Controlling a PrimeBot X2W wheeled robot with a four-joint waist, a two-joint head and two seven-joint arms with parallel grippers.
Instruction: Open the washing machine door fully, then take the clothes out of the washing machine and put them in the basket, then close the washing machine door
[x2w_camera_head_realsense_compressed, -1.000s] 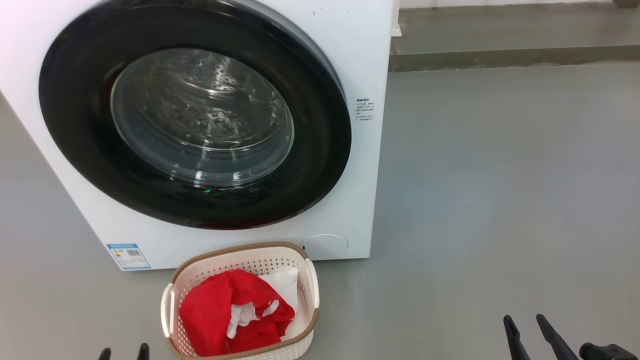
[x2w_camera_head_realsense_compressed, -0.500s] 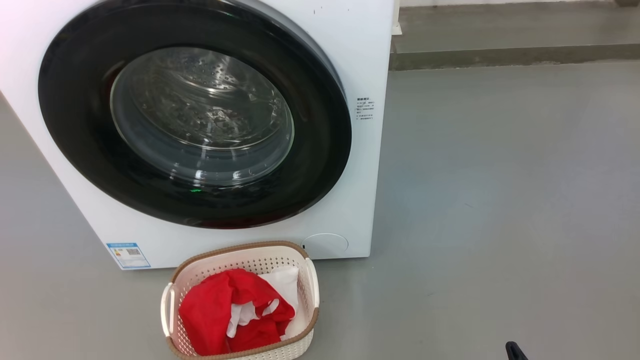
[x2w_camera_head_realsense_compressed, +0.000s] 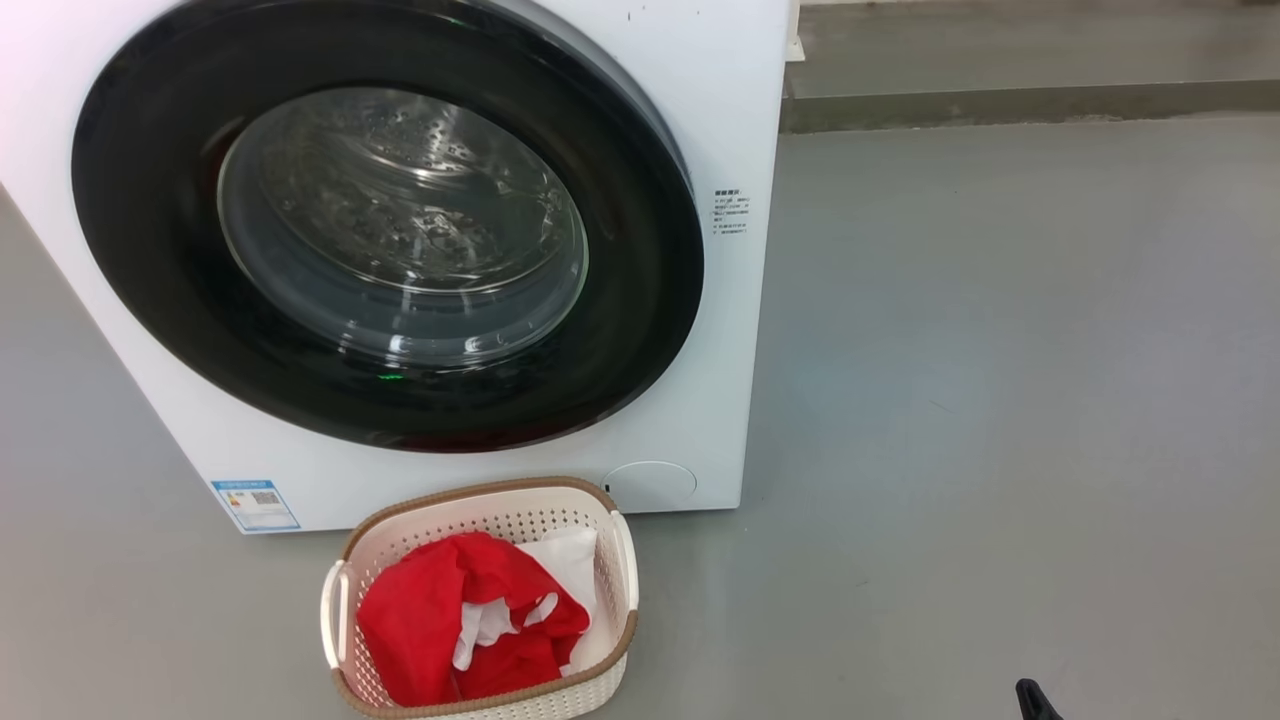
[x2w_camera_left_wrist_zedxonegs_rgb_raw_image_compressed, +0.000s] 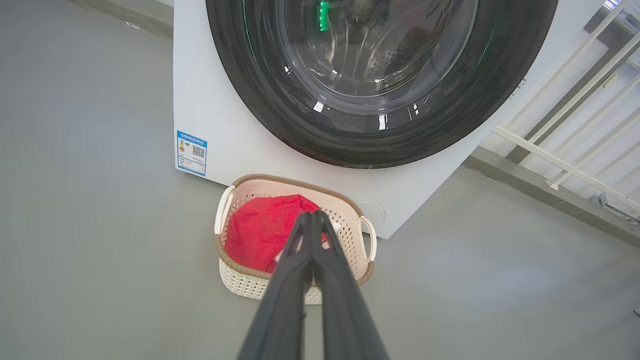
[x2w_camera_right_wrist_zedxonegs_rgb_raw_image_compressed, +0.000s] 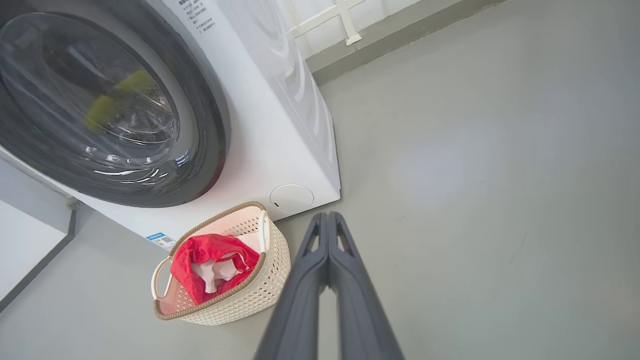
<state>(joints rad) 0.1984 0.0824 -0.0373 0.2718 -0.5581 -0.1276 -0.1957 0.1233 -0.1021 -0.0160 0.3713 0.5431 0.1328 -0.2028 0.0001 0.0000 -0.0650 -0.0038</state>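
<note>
Change: a second ago both pairs of fingers stood apart; now the left gripper (x2w_camera_left_wrist_zedxonegs_rgb_raw_image_compressed: 312, 215) and right gripper (x2w_camera_right_wrist_zedxonegs_rgb_raw_image_compressed: 327, 216) are each pressed together, empty.
Clothes (x2w_camera_left_wrist_zedxonegs_rgb_raw_image_compressed: 260, 230): in the basket (x2w_camera_left_wrist_zedxonegs_rgb_raw_image_compressed: 295, 181), beyond the left tips, well left of the right ones.
Door (x2w_camera_head_realsense_compressed: 150, 250): flush against the washing machine (x2w_camera_head_realsense_compressed: 700, 100).

floor (x2w_camera_head_realsense_compressed: 1000, 400): lying grey and flat all around
step (x2w_camera_head_realsense_compressed: 1030, 105): running along the far edge
white bars (x2w_camera_left_wrist_zedxonegs_rgb_raw_image_compressed: 550, 160): standing behind the step
</note>
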